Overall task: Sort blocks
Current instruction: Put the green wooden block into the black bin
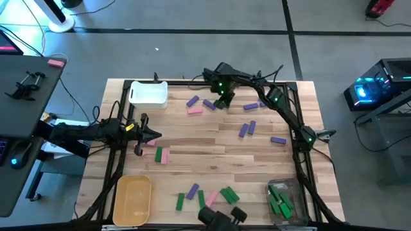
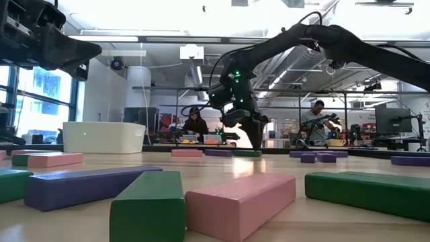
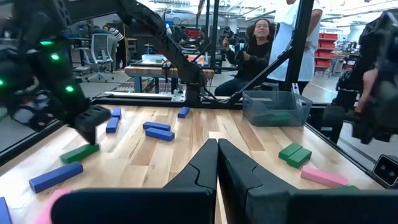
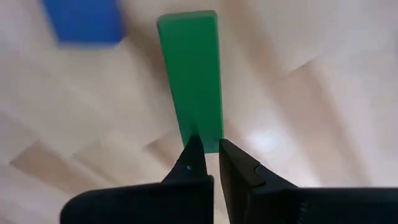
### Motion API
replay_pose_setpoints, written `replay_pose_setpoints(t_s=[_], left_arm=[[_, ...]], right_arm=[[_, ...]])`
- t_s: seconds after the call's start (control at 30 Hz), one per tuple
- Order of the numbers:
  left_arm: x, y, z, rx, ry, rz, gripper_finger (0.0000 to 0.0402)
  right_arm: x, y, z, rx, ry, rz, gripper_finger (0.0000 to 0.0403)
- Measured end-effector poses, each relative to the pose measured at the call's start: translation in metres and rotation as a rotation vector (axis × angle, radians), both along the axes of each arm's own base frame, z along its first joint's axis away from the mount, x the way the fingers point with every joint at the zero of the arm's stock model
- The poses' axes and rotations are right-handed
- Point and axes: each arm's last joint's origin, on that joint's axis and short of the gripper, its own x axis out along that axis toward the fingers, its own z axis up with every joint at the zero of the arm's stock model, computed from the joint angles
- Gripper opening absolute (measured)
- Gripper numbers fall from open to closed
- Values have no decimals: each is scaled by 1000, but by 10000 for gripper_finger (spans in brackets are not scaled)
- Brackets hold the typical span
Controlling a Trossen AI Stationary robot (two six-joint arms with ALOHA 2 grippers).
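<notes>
Green, purple and pink blocks lie scattered flat on the wooden table (image 1: 212,154). My right gripper (image 1: 222,102) reaches over the far middle of the table, shut and pointing steeply down. Its tips (image 4: 208,155) stand over one end of a green block (image 4: 189,81), which also shows in the left wrist view (image 3: 79,153). A purple block (image 4: 84,22) lies beside it. My left gripper (image 3: 217,149) waits shut and level above the table's left middle (image 1: 153,135), with a pink block (image 1: 138,149) and a green and pink pair (image 1: 161,154) close by. My right gripper's shut fingertips (image 4: 194,152) stand over the short end of the green block (image 4: 199,134), coming from above and slanting steeply down, in line with the block's length. The block lies flat on the table. Whether the tips touch it I cannot tell.
A white bin (image 1: 148,94) stands at the far left, a yellow bin (image 1: 133,199) at the near left, and a clear bin (image 1: 282,200) holding green blocks at the near right. Loose blocks lie near the front edge (image 1: 212,196) and at right of centre (image 1: 247,128). People sit in the room behind.
</notes>
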Motion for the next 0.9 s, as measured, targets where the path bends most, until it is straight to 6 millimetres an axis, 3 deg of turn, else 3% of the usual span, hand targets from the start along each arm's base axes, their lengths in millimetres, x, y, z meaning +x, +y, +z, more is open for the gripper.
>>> replay_pose_setpoints(t_s=[0.27,0.53,0.7,0.9], left_arm=[[0,0,0,0,0,0,0],[0,0,0,0,0,0,0],[0,0,0,0,0,0,0],[0,0,0,0,0,0,0]], right_arm=[[-15,71,-18,63,12,-4,0],[-42,157,-6,90,-173,-162,0],[-50,196,25,40,-226,-190,0],[-51,228,61,26,-370,-213,0]])
